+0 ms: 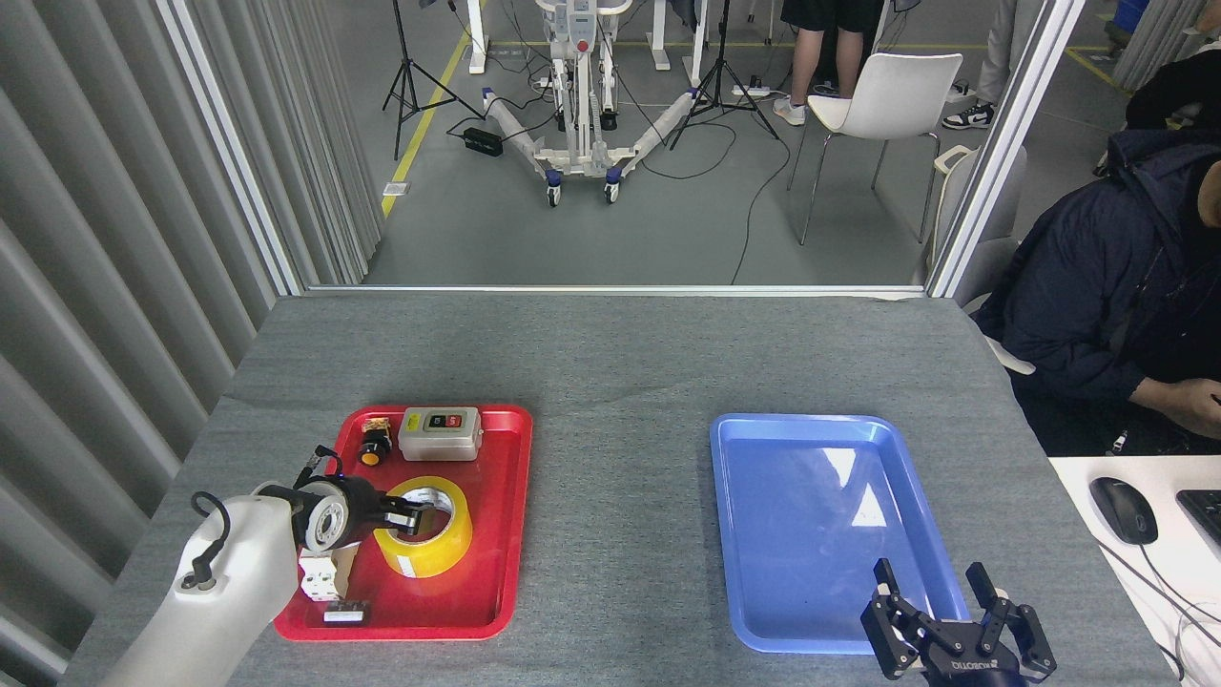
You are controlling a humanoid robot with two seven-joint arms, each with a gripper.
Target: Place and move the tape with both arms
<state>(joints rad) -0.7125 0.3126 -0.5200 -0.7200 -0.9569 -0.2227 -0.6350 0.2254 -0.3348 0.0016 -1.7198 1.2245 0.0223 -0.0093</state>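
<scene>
Tape (425, 528) mid red tray (496, 534), left jaws (412, 520) pinching rim; right jaws (940, 596) spread.

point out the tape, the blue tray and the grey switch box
tape (446, 551): head view, on the yellow outer band at its near right side.
blue tray (811, 534): head view, on its bare floor.
switch box (439, 440): head view, on its grey front face below the buttons.

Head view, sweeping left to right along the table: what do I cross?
Left gripper → tape in the red tray → bare grey table → blue tray → right gripper → computer mouse.
</scene>
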